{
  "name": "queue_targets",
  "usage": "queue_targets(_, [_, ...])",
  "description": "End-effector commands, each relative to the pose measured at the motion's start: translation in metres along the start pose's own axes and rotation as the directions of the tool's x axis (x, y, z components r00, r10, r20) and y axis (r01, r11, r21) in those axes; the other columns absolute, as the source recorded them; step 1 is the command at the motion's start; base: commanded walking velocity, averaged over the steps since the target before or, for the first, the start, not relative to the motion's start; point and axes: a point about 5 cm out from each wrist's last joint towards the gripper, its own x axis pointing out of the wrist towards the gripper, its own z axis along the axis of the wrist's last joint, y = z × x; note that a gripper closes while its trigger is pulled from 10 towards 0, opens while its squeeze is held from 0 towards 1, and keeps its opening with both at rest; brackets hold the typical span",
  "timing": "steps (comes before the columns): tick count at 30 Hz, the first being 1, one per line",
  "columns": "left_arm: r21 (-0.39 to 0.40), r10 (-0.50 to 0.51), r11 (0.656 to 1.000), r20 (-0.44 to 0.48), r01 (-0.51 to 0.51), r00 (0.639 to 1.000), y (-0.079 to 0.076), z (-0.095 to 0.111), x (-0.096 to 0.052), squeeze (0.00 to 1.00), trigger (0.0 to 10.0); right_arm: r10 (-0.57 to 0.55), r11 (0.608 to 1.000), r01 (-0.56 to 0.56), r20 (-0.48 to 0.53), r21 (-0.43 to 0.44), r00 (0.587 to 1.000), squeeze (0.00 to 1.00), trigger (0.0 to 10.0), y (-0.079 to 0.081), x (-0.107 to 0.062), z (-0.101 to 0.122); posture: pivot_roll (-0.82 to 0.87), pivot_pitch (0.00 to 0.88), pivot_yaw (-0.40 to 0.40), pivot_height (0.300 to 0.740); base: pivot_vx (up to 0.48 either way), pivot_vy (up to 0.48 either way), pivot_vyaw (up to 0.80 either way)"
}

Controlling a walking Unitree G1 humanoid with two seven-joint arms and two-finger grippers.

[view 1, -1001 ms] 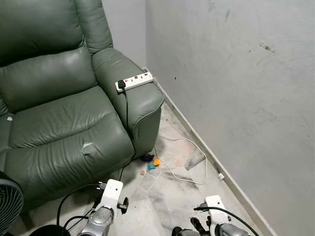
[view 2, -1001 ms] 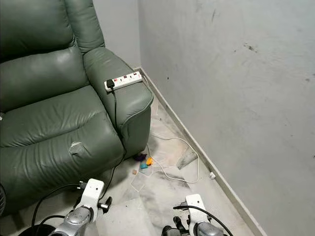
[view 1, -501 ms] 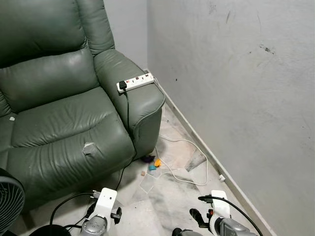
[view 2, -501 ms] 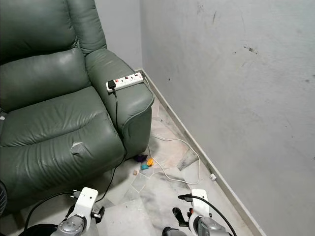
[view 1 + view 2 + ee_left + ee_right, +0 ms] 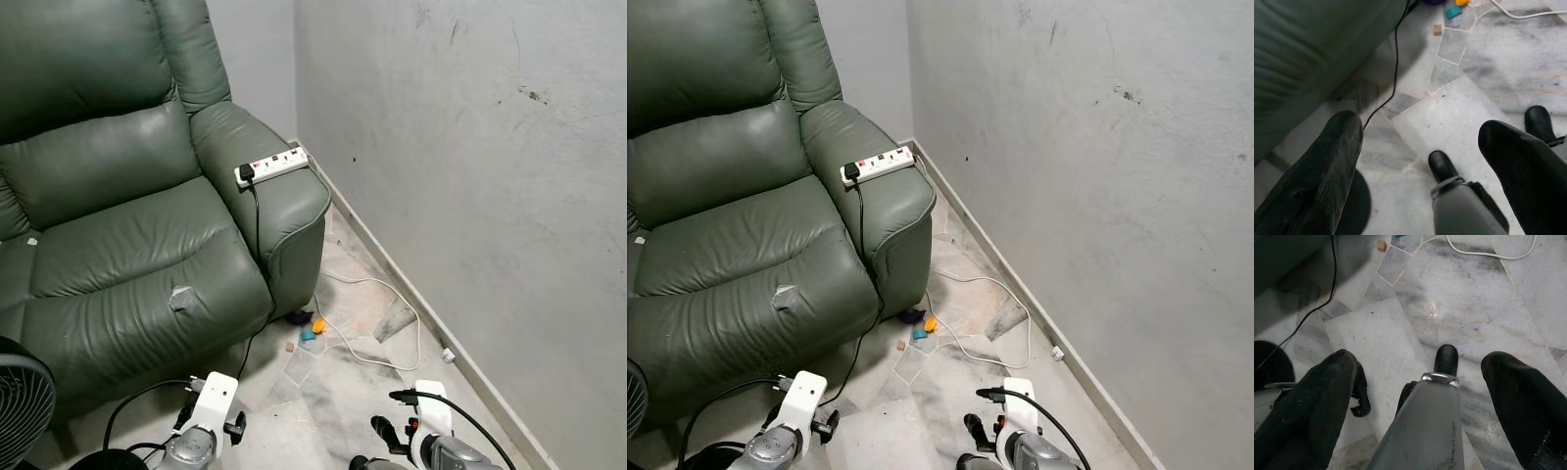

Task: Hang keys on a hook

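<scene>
while both arms hang low | left pincer [image 5: 1420, 147] agape, empty | right pincer [image 5: 1420, 377] agape, empty

left end effector [image 5: 1420, 142]: low, fingers apart | right end effector [image 5: 1420, 377]: low, fingers apart

Even, soft daylight, sharp head views; wrist views dimmer, near fingers blurred.
</scene>
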Motion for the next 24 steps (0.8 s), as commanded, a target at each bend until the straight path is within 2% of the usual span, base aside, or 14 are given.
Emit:
queue_targets(1, [0.013,0.001,1.000,-0.007,-0.001,1.000,0.000,-0.001,0.000,0.00,10.0,-0.014,1.000,0.014,-0.003,0.007,1.000,0.00,10.0,-0.003,-0.001,-0.002,-0.06,0.088,0.017,0.740,0.000,0.000,0.00])
queue_targets(12, [0.014,-0.007,1.000,-0.017,0.007,1.000,-0.005,-0.005,-0.001,0.00,10.0,-0.020,1.000,0.020,-0.005,-0.005,1.000,0.00,10.0,-0.006,-0.002,-0.002,-0.06,0.085,0.008,0.740,0.000,0.000,0.00])
queue_targets(24, [0.071,0.003,0.998,-0.023,-0.002,1.000,0.011,-0.008,-0.002,0.00,10.0,-0.027,1.000,0.027,0.007,0.014,1.000,0.00,10.0,-0.002,-0.001,-0.003,-0.04,0.075,0.054,0.740,0.000,0.000,0.00])
